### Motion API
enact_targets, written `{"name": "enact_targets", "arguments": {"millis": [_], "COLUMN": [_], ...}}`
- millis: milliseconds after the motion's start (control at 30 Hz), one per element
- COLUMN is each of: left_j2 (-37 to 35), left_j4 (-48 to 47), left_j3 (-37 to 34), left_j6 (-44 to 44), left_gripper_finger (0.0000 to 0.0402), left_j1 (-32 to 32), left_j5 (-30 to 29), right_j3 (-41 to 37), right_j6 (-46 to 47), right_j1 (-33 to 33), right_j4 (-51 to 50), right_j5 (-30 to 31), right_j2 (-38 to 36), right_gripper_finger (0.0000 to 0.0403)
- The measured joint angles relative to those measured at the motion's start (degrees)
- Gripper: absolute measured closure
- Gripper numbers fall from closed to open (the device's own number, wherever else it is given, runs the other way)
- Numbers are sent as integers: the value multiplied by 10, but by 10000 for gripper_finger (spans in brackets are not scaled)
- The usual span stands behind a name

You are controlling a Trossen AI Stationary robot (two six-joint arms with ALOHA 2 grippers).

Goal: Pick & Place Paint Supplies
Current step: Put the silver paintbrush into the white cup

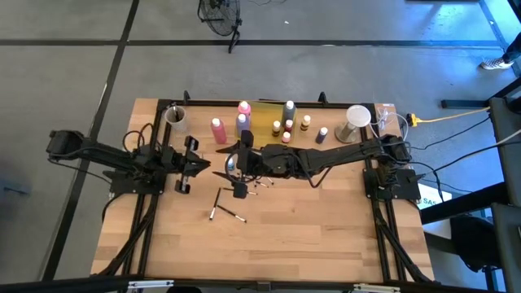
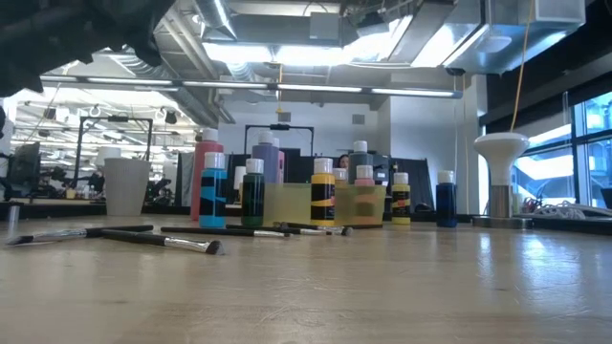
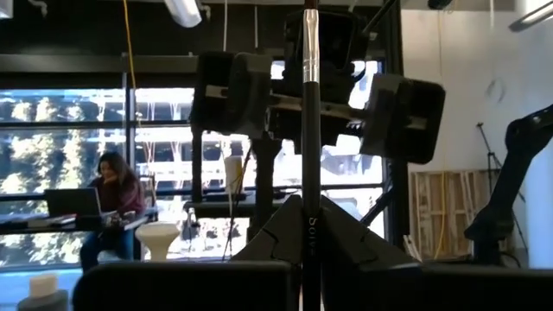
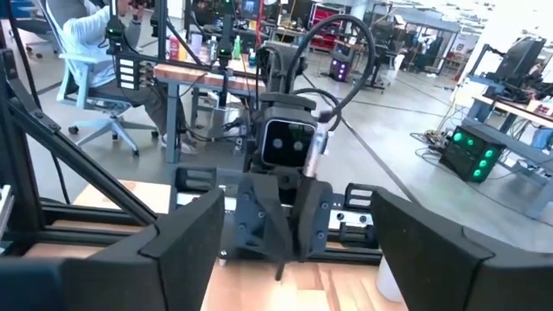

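Along the far edge of the counter [image 1: 269, 244] I see a translucent yellow tray [image 1: 264, 114] with small white-capped paint bottles [image 1: 286, 126] standing in and beside it; I cannot tell which stand inside. A pale cup [image 1: 176, 118] at far left holds something dark that I cannot identify, and a white, flared, lamp-like thing on a round metal base stands at far right. Pink squeeze bottles [image 1: 218, 130] stand left of the tray. Loose brushes [image 1: 228, 213] lie on the bare wood near centre.

My left gripper [image 1: 204, 163] is pressed together, pinching a thin dark brush [image 3: 310, 130] upright. My right gripper [image 1: 230, 167], reaching in from the right, is spread wide just beside it, holding nothing that I can see.
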Motion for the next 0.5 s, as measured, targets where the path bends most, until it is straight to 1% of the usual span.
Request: {"name": "enact_targets", "arguments": {"millis": [100,167,333,500], "left_j2": [41,64,117,150], "left_j4": [53,70,75,80], "left_j3": [1,5,28,53], "left_j6": [0,0,0,9], "left_gripper_finger": [393,393,393,393], "left_j1": [-4,-4,-4,-4], "left_j5": [0,0,0,16], "right_j3": [0,0,0,0], "right_j6": [-2,-4,-13,-13], "right_j1": [0,0,-1,-1], "right_j4": [0,0,2,-2], "right_j5": [0,0,0,0], "right_j2": [0,0,0,0], "right_gripper_finger": [109,109,109,110]}}
